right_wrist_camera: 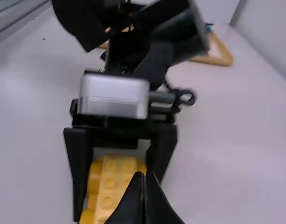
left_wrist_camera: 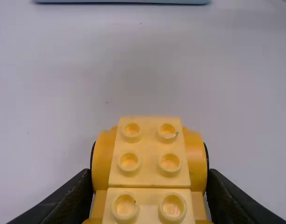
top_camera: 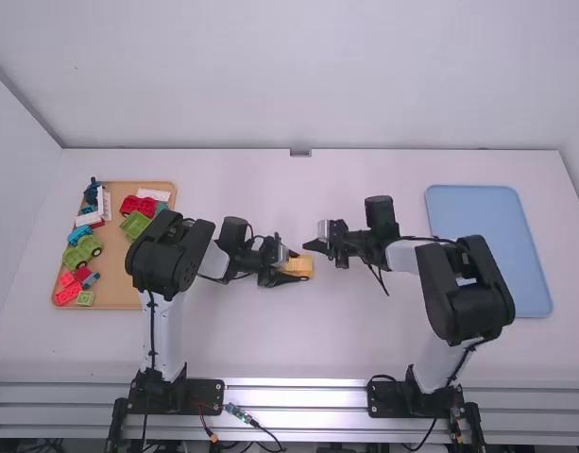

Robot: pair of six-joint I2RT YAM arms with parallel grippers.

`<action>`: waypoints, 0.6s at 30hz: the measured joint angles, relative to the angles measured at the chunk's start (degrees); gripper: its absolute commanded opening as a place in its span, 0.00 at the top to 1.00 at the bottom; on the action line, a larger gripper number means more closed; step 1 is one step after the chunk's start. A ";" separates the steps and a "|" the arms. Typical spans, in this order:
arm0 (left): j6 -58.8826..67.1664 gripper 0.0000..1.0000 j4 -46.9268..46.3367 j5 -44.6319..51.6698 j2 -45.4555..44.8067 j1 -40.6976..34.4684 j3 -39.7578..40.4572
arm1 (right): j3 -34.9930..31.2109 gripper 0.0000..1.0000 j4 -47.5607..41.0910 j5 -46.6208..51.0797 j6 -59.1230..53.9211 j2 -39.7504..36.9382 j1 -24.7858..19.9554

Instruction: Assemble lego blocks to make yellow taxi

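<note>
The right tool (top_camera: 308,245) is closed on nothing; from its tip the yellow car (top_camera: 301,267) lies near, at about seven o'clock in the high view, long axis roughly nine to three. The left tool (top_camera: 296,267) is nearer, clamping the car by both sides. The left wrist view shows paired studs (left_wrist_camera: 170,162) on top; the high view shows the wooden tray (top_camera: 117,275) at nine o'clock from the car.

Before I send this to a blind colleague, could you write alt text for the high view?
The jaws of the left arm hold a yellow block build near the middle of a white table, with the right arm reaching close. A tan tray of coloured blocks lies left, a blue tray right.
</note>
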 measured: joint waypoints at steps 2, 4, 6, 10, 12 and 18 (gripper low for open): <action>0.00 0.76 0.00 -0.02 0.00 0.00 0.00 | 0.00 1.00 -1.73 3.50 3.50 -3.10 -0.76; 0.00 0.74 0.00 0.00 0.00 0.00 0.00 | 0.00 1.00 -4.83 6.64 5.51 -5.01 -1.33; 0.02 0.68 -0.02 0.00 -0.02 0.00 0.00 | 0.00 0.96 -9.40 10.86 7.50 -7.04 -2.27; 0.02 0.63 -0.02 -0.02 0.00 0.00 0.00 | 0.00 0.50 -15.65 17.03 9.09 -9.11 -4.17; 0.02 0.62 0.00 -0.02 0.00 0.00 0.00 | 0.00 0.45 -16.92 18.84 9.40 -9.57 -4.87; 0.00 0.58 -0.04 -0.26 -0.02 0.00 0.00 | 0.00 0.04 -18.05 22.32 10.16 -10.12 -7.08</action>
